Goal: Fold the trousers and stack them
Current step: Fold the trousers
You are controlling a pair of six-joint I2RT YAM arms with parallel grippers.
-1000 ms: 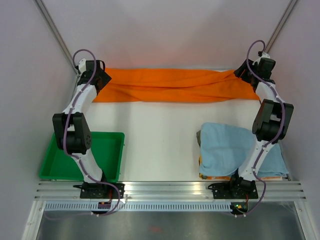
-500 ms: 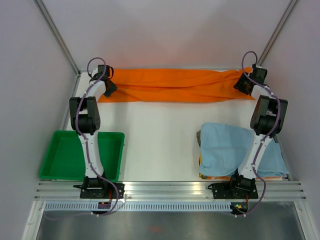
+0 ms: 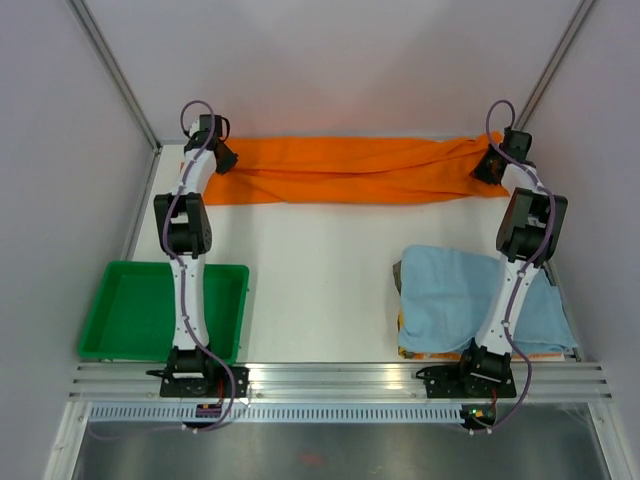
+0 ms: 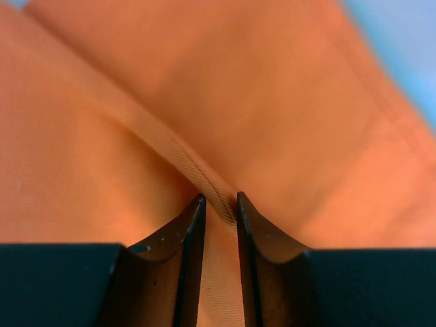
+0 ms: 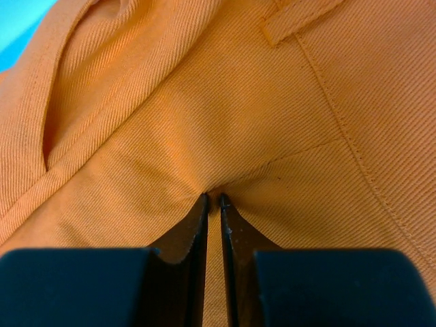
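The orange trousers (image 3: 350,170) lie stretched in a long band along the far edge of the table, folded lengthwise. My left gripper (image 3: 222,158) is at their left end. In the left wrist view its fingers (image 4: 219,204) are closing on a raised fold with a seam (image 4: 191,163). My right gripper (image 3: 490,165) is at the bunched right end. In the right wrist view its fingers (image 5: 213,199) pinch a pucker of the twill fabric (image 5: 204,102) below a belt loop (image 5: 300,17).
A green tray (image 3: 130,320) sits at the near left beside the left arm's base. A light blue cloth (image 3: 450,290) lies at the near right, partly behind the right arm. Walls and slanted frame posts (image 3: 115,70) close in the far corners.
Both arms have lowered at the far edge. Each gripper has come down on an end of the trousers and the right jaws have closed on the fabric, while the left are still closing.
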